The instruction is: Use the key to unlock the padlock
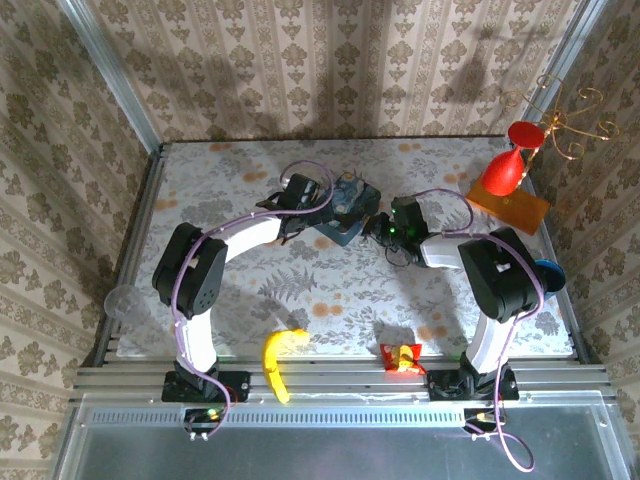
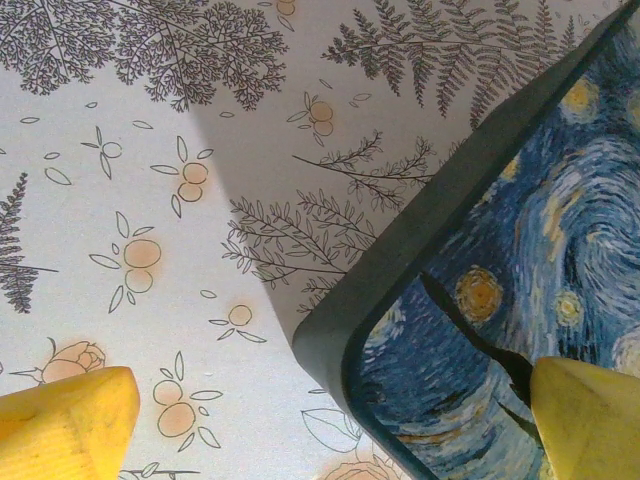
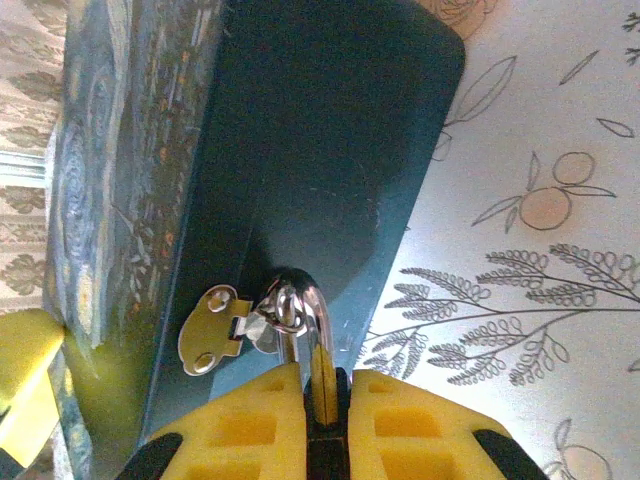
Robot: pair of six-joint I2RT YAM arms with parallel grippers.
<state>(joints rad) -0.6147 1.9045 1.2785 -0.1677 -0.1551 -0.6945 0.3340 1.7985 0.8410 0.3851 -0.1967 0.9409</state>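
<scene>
The padlock (image 3: 312,318) hangs by its silvery shackle through the metal hasp (image 3: 208,338) on the dark side of the blue night-sky tin box (image 3: 120,170). My right gripper (image 3: 318,388) is shut on the padlock's thin body, and only the shackle sticks out past the yellow fingers. The key is hidden. My left gripper (image 2: 330,430) is open and straddles a rounded corner of the tin box (image 2: 520,260), one yellow finger (image 2: 60,425) over the tablecloth and the other over the painted lid. From above, the left gripper (image 1: 322,205) and right gripper (image 1: 378,228) flank the box (image 1: 355,212).
A banana (image 1: 278,362) and a red snack packet (image 1: 400,357) lie near the front edge. A red glass (image 1: 507,165) stands on an orange board (image 1: 515,208) at the back right, by a gold wire stand (image 1: 560,125). A clear cup (image 1: 122,300) sits at the left edge.
</scene>
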